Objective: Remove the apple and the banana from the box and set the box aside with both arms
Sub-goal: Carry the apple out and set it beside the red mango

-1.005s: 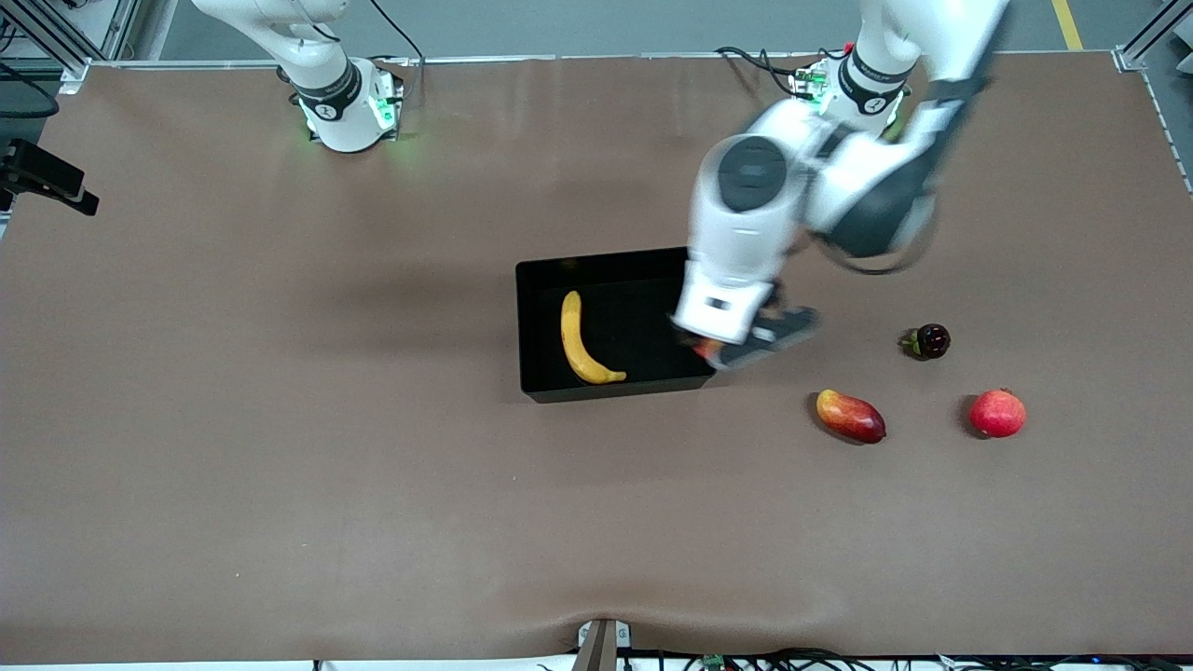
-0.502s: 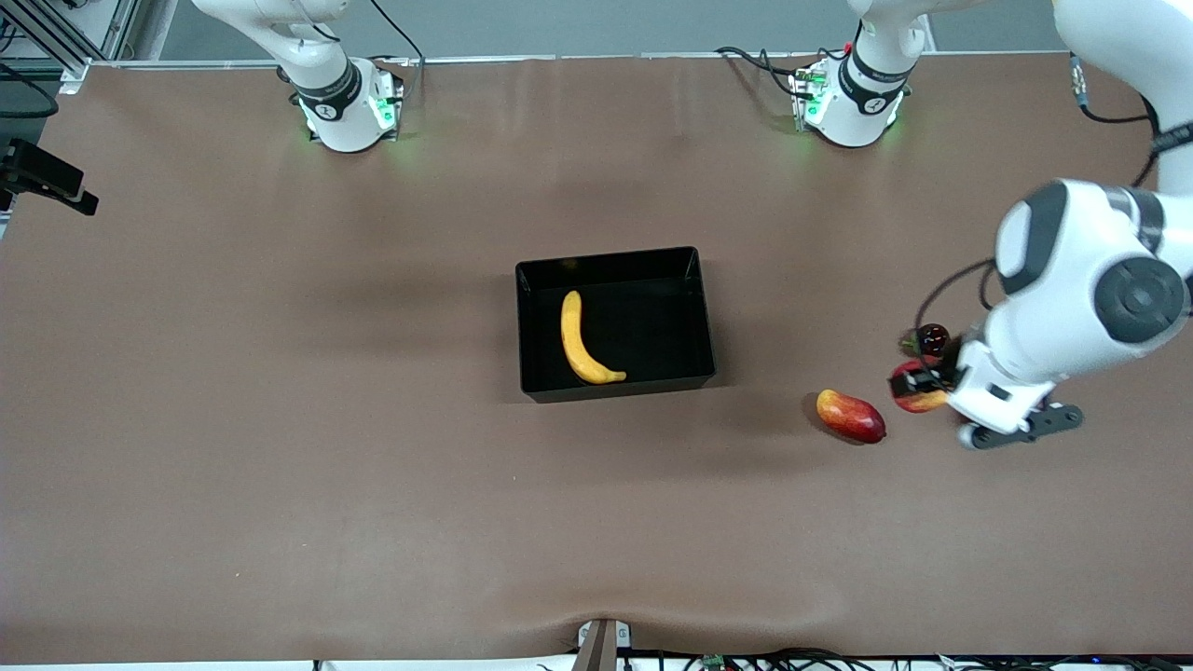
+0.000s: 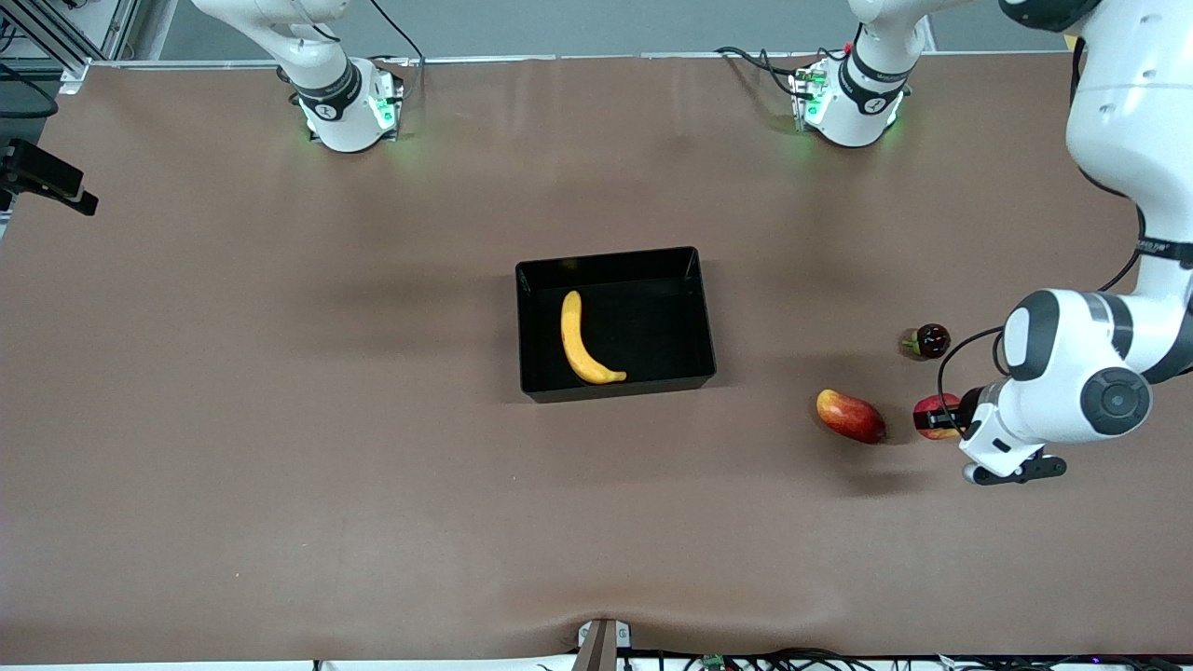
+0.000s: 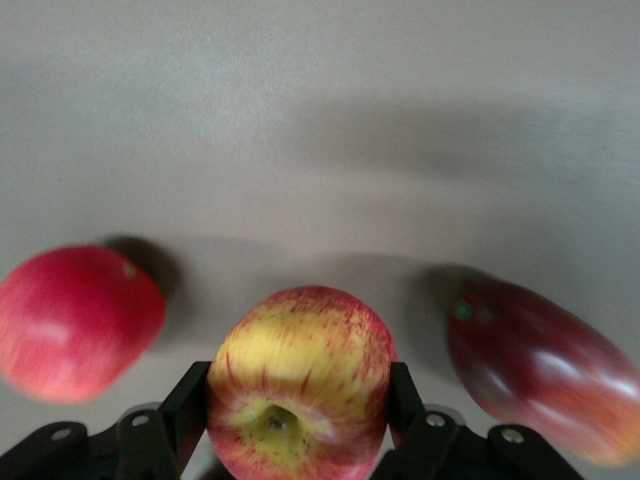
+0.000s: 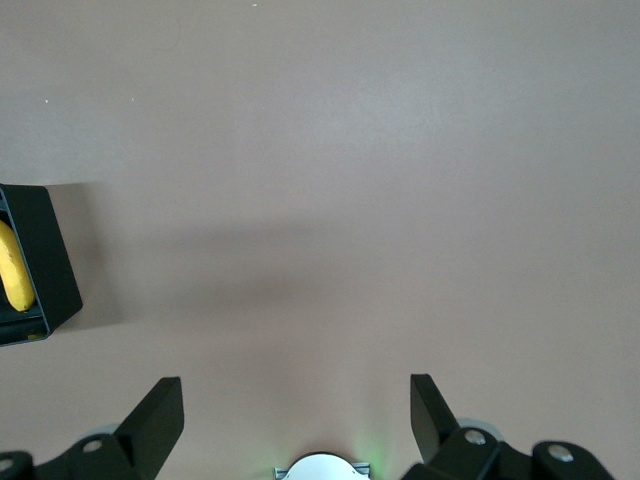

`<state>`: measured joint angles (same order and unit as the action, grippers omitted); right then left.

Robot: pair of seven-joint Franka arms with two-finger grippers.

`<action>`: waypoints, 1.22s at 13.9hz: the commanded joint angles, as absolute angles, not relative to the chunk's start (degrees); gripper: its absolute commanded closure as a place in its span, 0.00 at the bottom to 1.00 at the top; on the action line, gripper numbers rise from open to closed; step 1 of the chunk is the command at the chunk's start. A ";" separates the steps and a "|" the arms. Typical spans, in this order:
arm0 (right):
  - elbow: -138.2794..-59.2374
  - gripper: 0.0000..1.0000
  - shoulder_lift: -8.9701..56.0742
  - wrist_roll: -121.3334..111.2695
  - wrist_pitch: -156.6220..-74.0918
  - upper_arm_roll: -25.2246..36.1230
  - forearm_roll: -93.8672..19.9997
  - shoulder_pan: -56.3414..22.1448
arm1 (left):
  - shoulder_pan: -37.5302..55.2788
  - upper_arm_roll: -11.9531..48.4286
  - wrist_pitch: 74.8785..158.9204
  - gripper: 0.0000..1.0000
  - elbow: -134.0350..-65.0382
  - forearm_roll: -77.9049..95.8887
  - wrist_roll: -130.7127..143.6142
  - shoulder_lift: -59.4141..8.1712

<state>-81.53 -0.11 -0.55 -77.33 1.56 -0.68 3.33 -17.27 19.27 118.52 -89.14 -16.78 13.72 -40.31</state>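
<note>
While clamping apple (image 3: pixel 935 414), left gripper (image 3: pixel 941 421) shifted, now apparently beside mango (image 3: pixel 850 416).

We find the table (image 3: pixel 373 466) evenly and softly lit from overhead, with faint shadows beside the box (image 3: pixel 531 391) and mango (image 3: pixel 850 416). The front view is sharp. The left wrist view is blurred (the mango (image 4: pixel 545 385) smears most), its apple (image 4: pixel 300 385) clearer.

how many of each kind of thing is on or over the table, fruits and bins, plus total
banana: 1, in the box
apple: 1, held in the left gripper
mango: 1
pomegranate: 1
small dark round fruit: 1
box: 1
total: 6
</note>
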 commanded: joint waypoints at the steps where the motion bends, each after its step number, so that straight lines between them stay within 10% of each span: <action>1: -80.77 0.00 0.09 -1.32 -76.99 1.23 -0.35 3.78 | -18.99 19.86 121.29 1.00 -89.21 -18.46 12.13 -41.75; 3: -80.77 0.00 0.09 -1.32 -76.99 1.23 -0.35 3.78 | -18.81 19.86 121.72 1.00 -89.03 -18.28 12.30 -43.06; 4: -80.77 0.00 0.09 -1.23 -76.99 1.23 -0.35 3.78 | -18.90 19.95 121.90 0.78 -89.03 -18.02 12.48 -43.33; 5: -80.77 0.00 0.09 -1.32 -76.99 1.23 -0.35 3.87 | -18.72 19.95 121.90 0.20 -89.12 -17.67 12.92 -43.16; 6: -80.77 0.00 0.09 -1.32 -76.99 1.23 -0.35 3.87 | -18.81 20.04 121.56 0.00 -89.21 -17.67 12.48 -42.72; 17: -80.77 0.00 0.09 -1.32 -77.08 1.23 -0.44 3.87 | -15.58 39.71 105.56 0.00 -88.68 -12.13 25.20 -28.91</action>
